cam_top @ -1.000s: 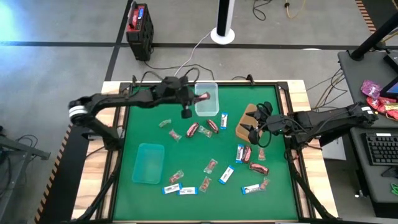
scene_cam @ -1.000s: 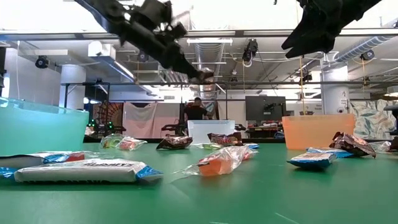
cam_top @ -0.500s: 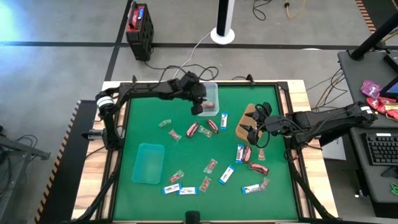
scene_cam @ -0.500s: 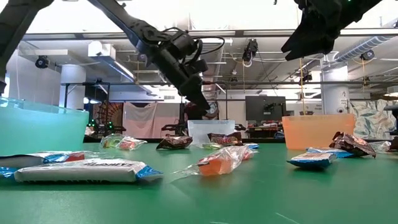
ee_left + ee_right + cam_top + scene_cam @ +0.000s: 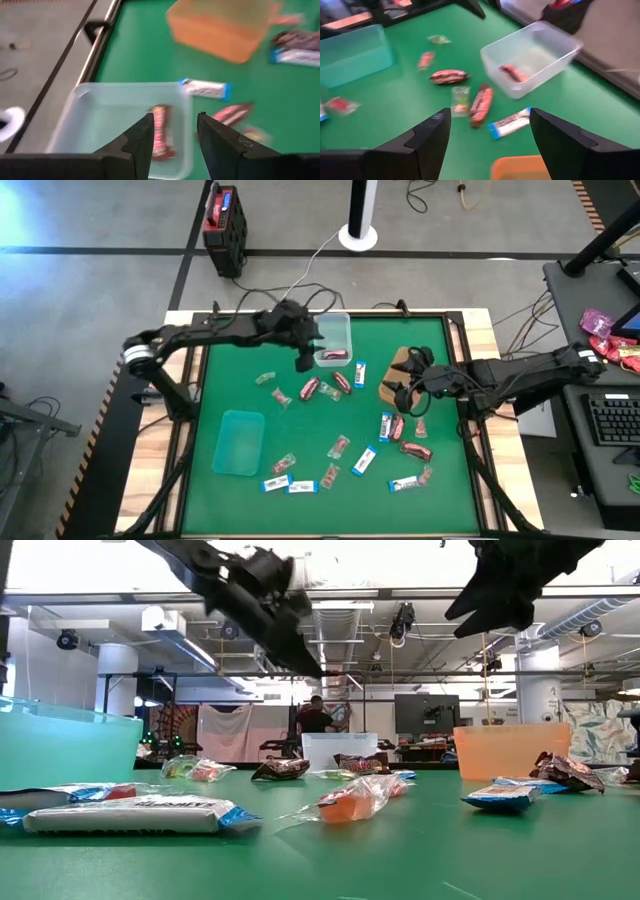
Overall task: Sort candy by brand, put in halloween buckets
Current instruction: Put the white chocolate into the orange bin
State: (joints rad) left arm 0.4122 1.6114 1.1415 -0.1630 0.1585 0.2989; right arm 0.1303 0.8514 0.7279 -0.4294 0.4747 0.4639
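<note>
My left gripper point(image 5: 305, 363) hangs open above the table beside the left near corner of the clear tub point(image 5: 334, 332). One dark red candy point(image 5: 160, 132) lies flat on the tub's floor, showing past the open fingers point(image 5: 142, 137). My right gripper point(image 5: 405, 387) is open and hovers over the brown tray point(image 5: 388, 388), touching nothing. The teal tub point(image 5: 240, 442) stands at the table's left near part. Several loose candies lie on the green mat, among them a blue-and-white one point(image 5: 205, 89) and dark red ones point(image 5: 311, 388).
More candies lie scattered near the table's near edge point(image 5: 290, 483) and right of the middle point(image 5: 415, 450). A black-and-red box point(image 5: 225, 220) sits on the floor beyond the far edge. Cables run along the far rim. A keyboard desk point(image 5: 610, 420) stands to the right.
My left gripper swung right and down toward the clear tub, then drew back up and to the left. The dark red candy in the tub was still held in my left gripper a second ago. The right arm has kept still.
</note>
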